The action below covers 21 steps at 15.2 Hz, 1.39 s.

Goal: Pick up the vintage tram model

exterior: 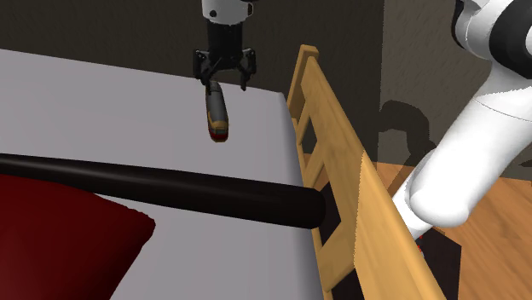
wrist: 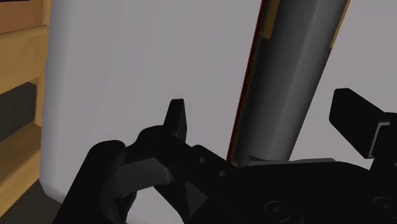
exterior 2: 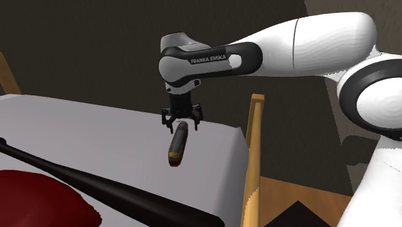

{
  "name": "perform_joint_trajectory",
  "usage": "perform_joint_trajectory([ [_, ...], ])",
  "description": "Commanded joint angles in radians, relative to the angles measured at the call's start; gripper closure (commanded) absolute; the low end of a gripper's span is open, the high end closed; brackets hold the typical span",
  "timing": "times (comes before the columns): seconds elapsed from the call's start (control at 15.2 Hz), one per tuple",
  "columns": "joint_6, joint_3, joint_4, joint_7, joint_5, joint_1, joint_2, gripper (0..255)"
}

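Red cushion [exterior: 60, 243] and a black pole [exterior: 170, 189] lie up front. Behind them the gripper [exterior: 225, 78] is open over the tram model [exterior: 217, 112]. The model lies flat on the white bed top [exterior: 102, 111].

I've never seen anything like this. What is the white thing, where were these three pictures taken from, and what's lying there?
The white thing is a robot arm. The black claw at its end is its tool. Two pictures come from cameras standing beside the scene. The third camera sits on the tool itself, looking along its fingers. Below is a grey bed surface with a wooden frame, a long black rod and a red cushion. The tool is open around a small tram model, which lies on the bed.
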Motion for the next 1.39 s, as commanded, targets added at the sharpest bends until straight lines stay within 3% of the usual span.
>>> perform_joint_trajectory([
  [0.0, -0.008, 0.007, 0.093, 0.066, -0.028, 0.015, 0.090, 0],
  [0.66, 0.092, 0.002, 0.004, 0.076, -0.033, 0.016, 0.101, 0],
  [0.73, 0.093, 0.003, 0.003, 0.077, -0.033, 0.017, 0.101, 255],
  [1.32, 0.092, 0.002, 0.004, 0.076, -0.033, 0.016, 0.101, 255],
])
